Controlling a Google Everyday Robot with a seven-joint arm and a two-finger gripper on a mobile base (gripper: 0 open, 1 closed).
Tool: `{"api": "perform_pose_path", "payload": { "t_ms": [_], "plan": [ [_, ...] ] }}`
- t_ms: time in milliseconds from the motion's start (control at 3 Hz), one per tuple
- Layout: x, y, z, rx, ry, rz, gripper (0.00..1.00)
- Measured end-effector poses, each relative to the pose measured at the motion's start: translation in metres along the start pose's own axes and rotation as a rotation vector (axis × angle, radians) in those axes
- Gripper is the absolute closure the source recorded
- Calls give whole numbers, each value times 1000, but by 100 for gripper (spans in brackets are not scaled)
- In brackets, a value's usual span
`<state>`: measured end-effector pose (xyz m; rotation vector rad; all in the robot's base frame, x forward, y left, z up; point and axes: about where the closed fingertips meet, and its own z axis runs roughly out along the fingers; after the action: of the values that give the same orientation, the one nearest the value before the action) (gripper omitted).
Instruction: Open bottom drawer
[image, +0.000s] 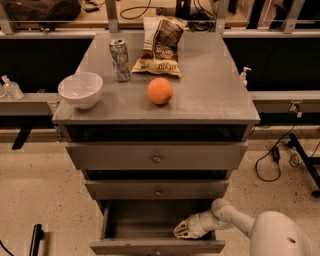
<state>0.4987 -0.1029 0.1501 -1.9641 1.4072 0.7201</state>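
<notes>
The bottom drawer (150, 246) of the grey metal cabinet stands pulled out toward me, its dark inside showing and its flat front at the lower edge of the view. My gripper (184, 229) reaches in from the lower right on a white arm. It sits just behind the drawer front, at the right side of the drawer's inside. The two drawers above, the mid one (158, 190) and the tall top one (157, 158), are pushed in.
On the cabinet top sit a white bowl (80, 89), a soda can (119, 53), a chip bag (159, 39) and an orange (160, 91). Cables (274, 155) lie on the floor at the right. A dark bar (36, 239) lies at the lower left.
</notes>
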Motion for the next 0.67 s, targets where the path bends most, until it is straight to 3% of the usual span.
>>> {"api": "perform_pose_path", "payload": {
  "t_ms": [333, 667],
  "plan": [
    [0, 0, 0, 0, 0, 0, 100],
    [-11, 10, 5, -60, -41, -44, 100]
  ]
}}
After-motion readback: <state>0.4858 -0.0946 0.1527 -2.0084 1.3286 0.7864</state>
